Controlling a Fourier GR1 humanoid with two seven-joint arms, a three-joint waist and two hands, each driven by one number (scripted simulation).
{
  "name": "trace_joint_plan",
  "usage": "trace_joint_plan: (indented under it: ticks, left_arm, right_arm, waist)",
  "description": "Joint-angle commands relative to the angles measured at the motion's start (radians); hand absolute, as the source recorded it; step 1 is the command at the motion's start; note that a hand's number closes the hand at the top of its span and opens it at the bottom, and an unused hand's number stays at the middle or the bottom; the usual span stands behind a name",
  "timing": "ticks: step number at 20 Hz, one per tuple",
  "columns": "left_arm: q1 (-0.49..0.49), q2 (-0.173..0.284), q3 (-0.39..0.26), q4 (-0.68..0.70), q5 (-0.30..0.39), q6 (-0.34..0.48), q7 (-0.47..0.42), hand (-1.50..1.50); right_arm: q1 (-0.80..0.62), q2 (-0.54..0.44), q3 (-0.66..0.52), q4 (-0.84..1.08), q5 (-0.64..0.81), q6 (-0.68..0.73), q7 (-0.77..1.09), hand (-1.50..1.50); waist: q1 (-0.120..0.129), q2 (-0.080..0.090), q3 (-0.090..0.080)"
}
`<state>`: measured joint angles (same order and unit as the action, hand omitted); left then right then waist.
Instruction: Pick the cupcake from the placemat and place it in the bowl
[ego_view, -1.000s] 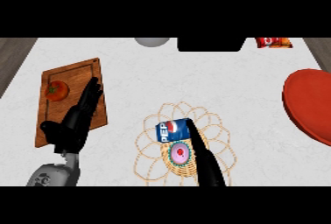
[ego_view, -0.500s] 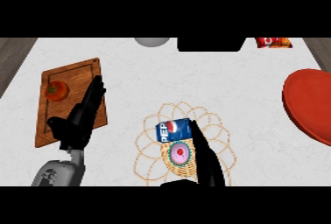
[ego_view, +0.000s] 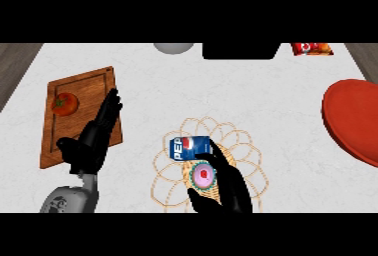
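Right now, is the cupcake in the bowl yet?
Not yet. The cupcake sits on the placemat beside the blue can. The right robot hand is curling around it, not lifting. The red bowl, at the right edge, holds nothing visible. Left: lift, carry, place.

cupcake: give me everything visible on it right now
The cupcake is seen from above: a pink frosted top with a darker red spot at its middle, ringed by a teal-green wrapper. It sits upright on the woven placemat, just below the blue can lying there; whether the two touch is unclear. The right hand comes up from the lower edge and wraps it, fingers along its right side, thumb at its lower left. It looks not yet lifted. The red bowl is far right.
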<state>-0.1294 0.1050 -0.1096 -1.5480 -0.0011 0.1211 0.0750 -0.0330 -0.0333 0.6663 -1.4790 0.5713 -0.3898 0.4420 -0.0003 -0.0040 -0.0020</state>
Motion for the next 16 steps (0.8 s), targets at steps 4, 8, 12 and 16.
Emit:
trace_joint_plan:
  ticks: [4, 8, 12, 16]
  left_arm:
    - [0.018, 0.027, 0.031, -0.044, 0.012, -0.032, 0.024, 0.00]
    - [-0.025, -0.005, 0.047, 0.054, -0.009, -0.032, -0.036, 0.00]
    - [-0.034, -0.019, 0.033, 0.015, -0.028, -0.018, 0.020, 0.00]
    - [-0.010, -0.010, 0.049, 0.002, -0.019, -0.008, 0.005, 0.00]
  right_arm:
    - [-0.012, 0.032, 0.082, 0.115, 0.070, 0.018, -0.089, 1.50]
    - [-0.040, 0.032, 0.032, 0.121, -0.023, 0.025, -0.124, 1.50]
    - [0.015, -0.061, -0.032, -0.026, -0.081, 0.063, -0.192, 1.50]
    - [0.116, -0.358, -0.229, -0.245, -0.305, 0.178, -0.339, 1.50]
  waist:
    - [0.005, 0.004, 0.002]
    - [0.001, 0.005, 0.002]
    - [-0.002, 0.004, 0.002]
    - [-0.021, 0.003, 0.003]
